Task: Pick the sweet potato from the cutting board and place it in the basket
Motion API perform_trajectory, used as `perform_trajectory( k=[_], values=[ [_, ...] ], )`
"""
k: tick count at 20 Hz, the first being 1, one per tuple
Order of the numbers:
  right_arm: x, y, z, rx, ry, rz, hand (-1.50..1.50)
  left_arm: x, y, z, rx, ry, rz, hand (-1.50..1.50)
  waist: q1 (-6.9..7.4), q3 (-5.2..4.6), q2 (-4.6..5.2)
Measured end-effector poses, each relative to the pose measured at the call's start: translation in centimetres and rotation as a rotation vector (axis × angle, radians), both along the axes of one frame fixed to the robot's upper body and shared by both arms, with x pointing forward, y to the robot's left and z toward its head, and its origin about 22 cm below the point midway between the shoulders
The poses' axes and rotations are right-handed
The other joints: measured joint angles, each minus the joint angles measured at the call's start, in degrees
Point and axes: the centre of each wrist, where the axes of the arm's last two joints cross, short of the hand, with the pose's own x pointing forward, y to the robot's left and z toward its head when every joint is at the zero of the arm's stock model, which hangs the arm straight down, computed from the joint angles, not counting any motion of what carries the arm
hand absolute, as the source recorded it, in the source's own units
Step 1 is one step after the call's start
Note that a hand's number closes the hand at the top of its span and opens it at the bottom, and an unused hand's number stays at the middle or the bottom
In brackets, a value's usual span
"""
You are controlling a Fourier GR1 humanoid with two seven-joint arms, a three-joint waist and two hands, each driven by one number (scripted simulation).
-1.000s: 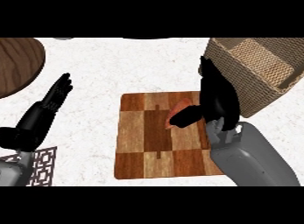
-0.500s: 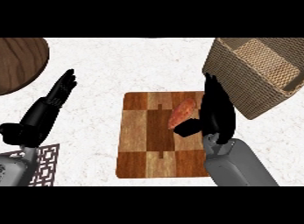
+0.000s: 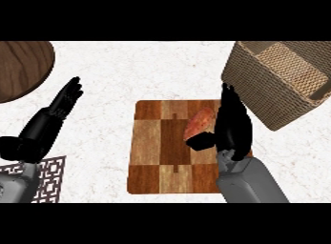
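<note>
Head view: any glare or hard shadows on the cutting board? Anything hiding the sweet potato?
Head view: light is even, with no glare on the cutting board and no hard shadows on it. Same view: the right hand covers the right edge and lower end of the sweet potato; the basket is cut off at the picture's right.

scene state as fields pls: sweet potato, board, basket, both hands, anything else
sweet potato: orange-red sweet potato, lying on the board's right half, not in the basket
cutting board: checkered wooden cutting board, centre
basket: tan woven basket, upper right
right hand: black right hand, along the potato's right side, fingers straight, thumb at its lower end
left hand: black left hand, open, resting at left
other: round wooden piece top left; metal lattice mat lower left
</note>
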Motion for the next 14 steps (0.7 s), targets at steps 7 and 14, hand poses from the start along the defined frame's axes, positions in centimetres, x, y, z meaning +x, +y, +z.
perform_trajectory(
  k=[7, 14],
  values=[
    [-0.1, 0.4, -0.2, 0.010, 0.000, 0.007, -1.50, 0.5, -0.3, -0.3, 0.008, -0.004, 0.000, 0.00, 0.00, -0.01, 0.01],
    [0.3, 1.1, -1.0, -0.028, 0.043, 0.013, -1.50, 0.2, 0.3, -0.4, 0.002, -0.003, 0.003, 0.00, 0.16, -0.01, 0.02]
  ],
)
